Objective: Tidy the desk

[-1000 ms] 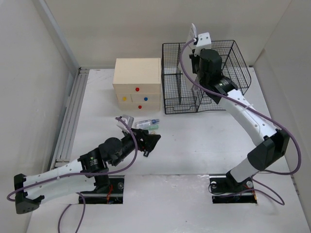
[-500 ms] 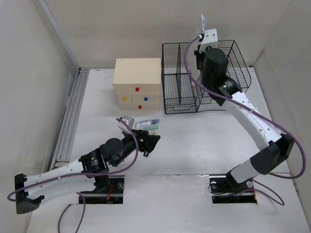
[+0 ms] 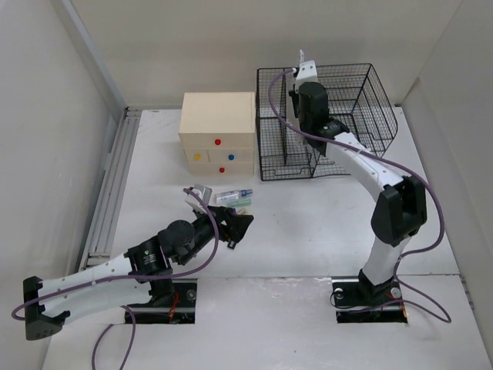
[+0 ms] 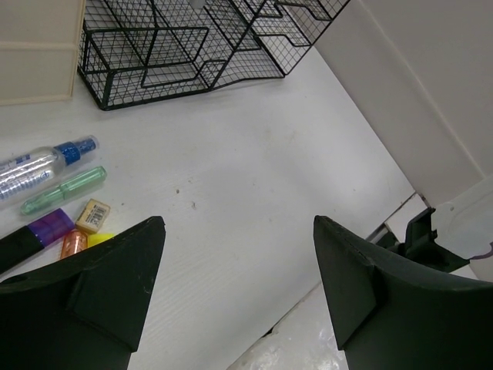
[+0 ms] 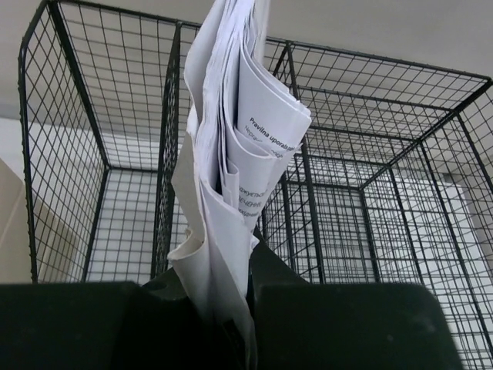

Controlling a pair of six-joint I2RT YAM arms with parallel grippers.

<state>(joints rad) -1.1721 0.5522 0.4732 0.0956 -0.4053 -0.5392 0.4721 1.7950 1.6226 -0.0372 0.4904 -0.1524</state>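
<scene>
The flat matte white desk (image 3: 308, 231) lies between pale walls, under everything; left of and nearer than the black wire-mesh organizer (image 3: 362, 92), the left jaws stand spread beside a clear blue-capped bottle (image 4: 42, 166); above the organizer's dividers, the right jaws pinch folded white printed papers (image 5: 231, 154).

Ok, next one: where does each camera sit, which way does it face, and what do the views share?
Top external: fixed above and behind, looking down on the desk; left arm and right arm show whole, bases at the bottom.
Left wrist: low over the desk, facing the organizer; the open left tool frames the bottom.
Right wrist: up at the organizer, looking into its compartments; the right tool, shut on papers, fills the bottom.
Shared: all three show the organizer; top external and left wrist both show the bottle.
</scene>
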